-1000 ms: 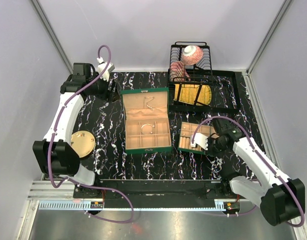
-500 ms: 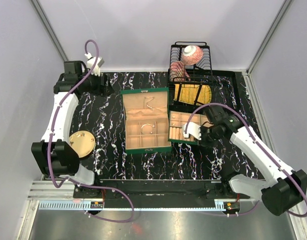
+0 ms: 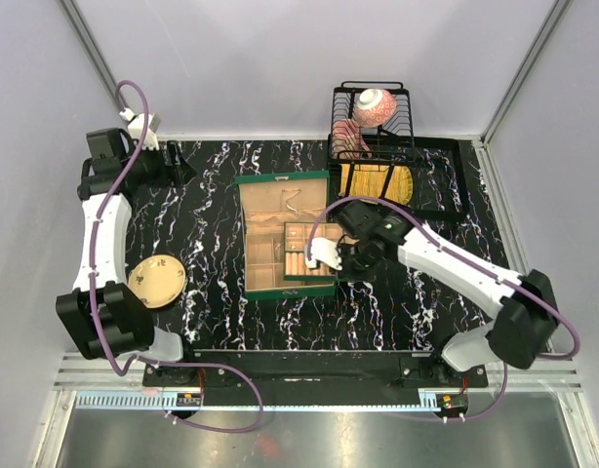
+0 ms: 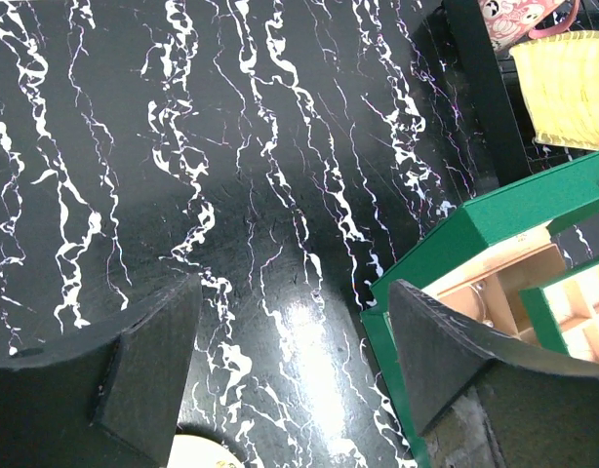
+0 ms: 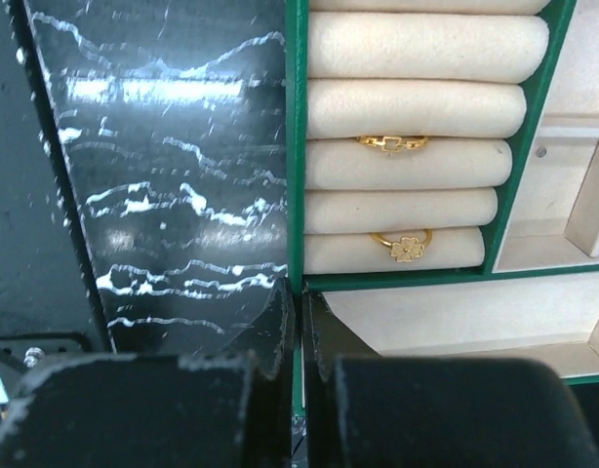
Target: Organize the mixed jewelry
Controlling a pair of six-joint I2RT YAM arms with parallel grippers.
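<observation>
The top view is bright and evenly lit, sharp throughout, with only soft shadows on the table (image 3: 212, 244). In the left wrist view a white glare patch sits low in the centre of the glossy table, and the left gripper (image 4: 292, 292) is dark and soft-edged at the bottom. In the right wrist view glare streaks cross the upper left, the tray (image 5: 296, 146) is sharp, and the right gripper (image 5: 299, 302) along the bottom is a blurred dark mass.
</observation>
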